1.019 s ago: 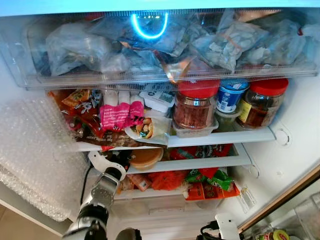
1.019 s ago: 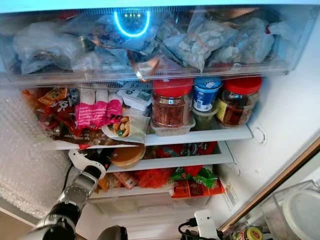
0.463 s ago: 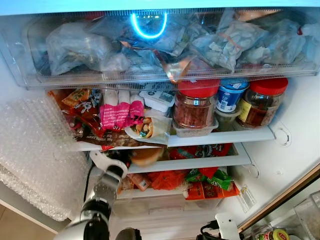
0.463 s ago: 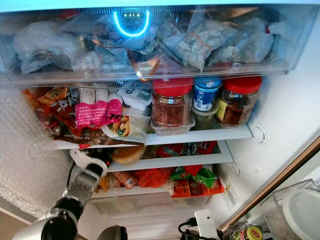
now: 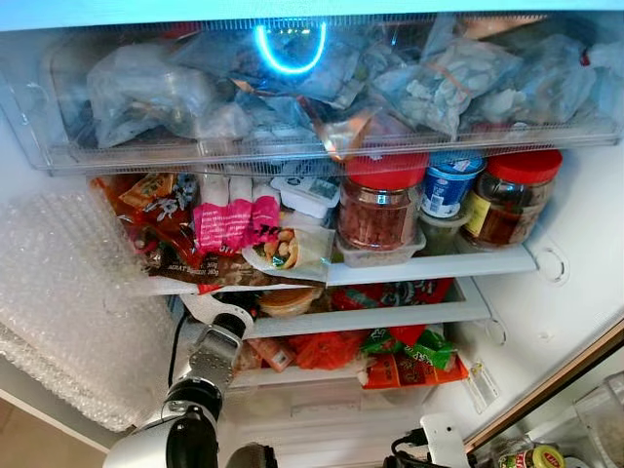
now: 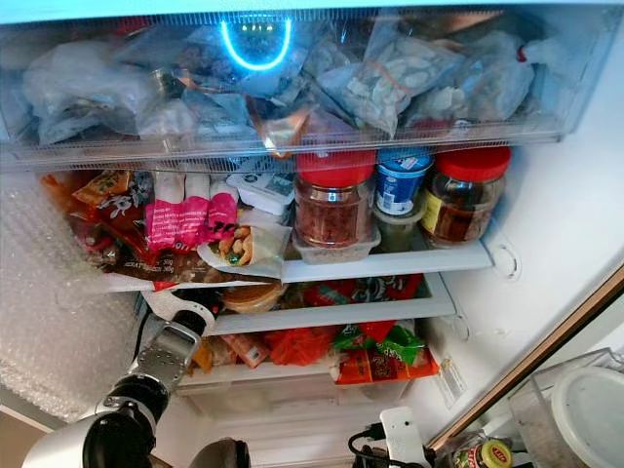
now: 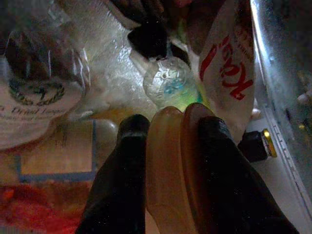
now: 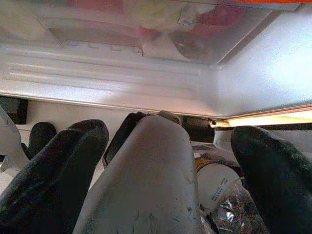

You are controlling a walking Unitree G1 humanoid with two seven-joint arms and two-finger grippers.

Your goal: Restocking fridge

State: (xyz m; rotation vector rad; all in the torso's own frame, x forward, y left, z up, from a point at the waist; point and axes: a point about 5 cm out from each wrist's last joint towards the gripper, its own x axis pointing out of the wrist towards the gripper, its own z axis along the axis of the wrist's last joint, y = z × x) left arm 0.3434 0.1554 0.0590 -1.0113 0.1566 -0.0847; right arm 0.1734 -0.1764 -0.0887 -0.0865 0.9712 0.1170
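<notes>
**Tub going onto the middle fridge shelf**

On the left, a sheet of bubble wrap (image 5: pixel 68 292) lines the fridge wall. Beside it the left pincer (image 7: pixel 168 146) reaches in under the snack shelf, pinching a round tan tub (image 5: pixel 285 300) held roughly level between its two black fingers (image 7: pixel 122 170); the wrist view shows the lid and base squeezed flat between them. The tub sits at the left end of the middle shelf (image 5: pixel 390 317), just below a snack bag with nuts pictured on it and left of the red snack bags (image 5: pixel 390 294).

To finish well, the tub probably needs to slide deeper until its base rests fully on the shelf, kept level so the lid stays seated, before the fingers let go. Crowding is the likely risk: a foil ball (image 7: pixel 168 83) and packets lie straight ahead.

Farther right stand the red-lidded jars (image 5: pixel 380 205). The right pincer (image 8: pixel 146 161) hangs low by the bottom drawer (image 8: pixel 146 29), fingers spread around a grey part of the robot, holding nothing.
</notes>
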